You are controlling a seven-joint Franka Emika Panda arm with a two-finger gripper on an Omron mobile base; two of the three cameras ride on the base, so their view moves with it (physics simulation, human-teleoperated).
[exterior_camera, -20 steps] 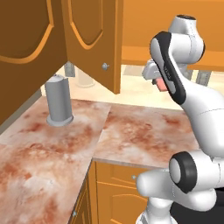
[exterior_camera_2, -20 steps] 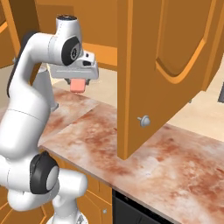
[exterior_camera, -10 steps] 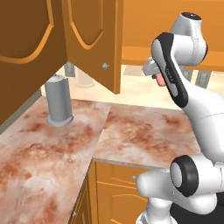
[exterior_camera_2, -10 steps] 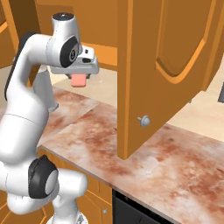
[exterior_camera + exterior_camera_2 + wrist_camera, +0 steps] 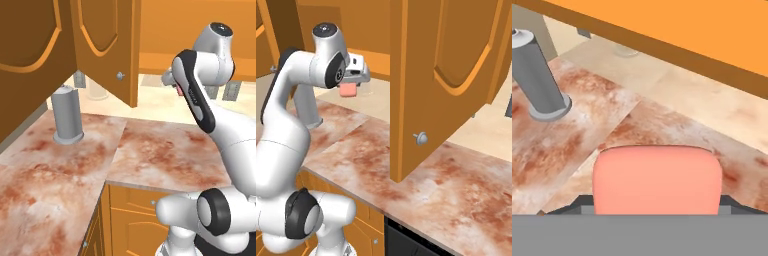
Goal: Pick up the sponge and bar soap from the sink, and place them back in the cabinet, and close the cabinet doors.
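Note:
My gripper (image 5: pixel 348 88) is shut on the bar soap (image 5: pixel 347 91), a salmon-pink rounded block, and holds it in the air above the marbled counter. In the hand view the bar soap (image 5: pixel 657 179) sits between the fingertips at the bottom. A sliver of the pink bar soap (image 5: pixel 179 89) peeks out behind my forearm. The cabinet doors stand open: one door (image 5: pixel 106 46) with its silver knob (image 5: pixel 120 75) hangs left of the hand, and another door (image 5: pixel 441 75) is close to the right base camera. The sponge and the sink are out of view.
A grey cylinder (image 5: pixel 67 115) stands on the counter (image 5: pixel 160 150) under the open cabinet; in the hand view this cylinder (image 5: pixel 537 80) is at the upper left. Orange drawer fronts (image 5: pixel 135 215) run below the counter edge. The open door's lower edge hangs over the counter.
The hand has risen slightly with the bar soap still gripped, and the upper arm has turned a little. The cabinet doors and the cylinder have not moved.

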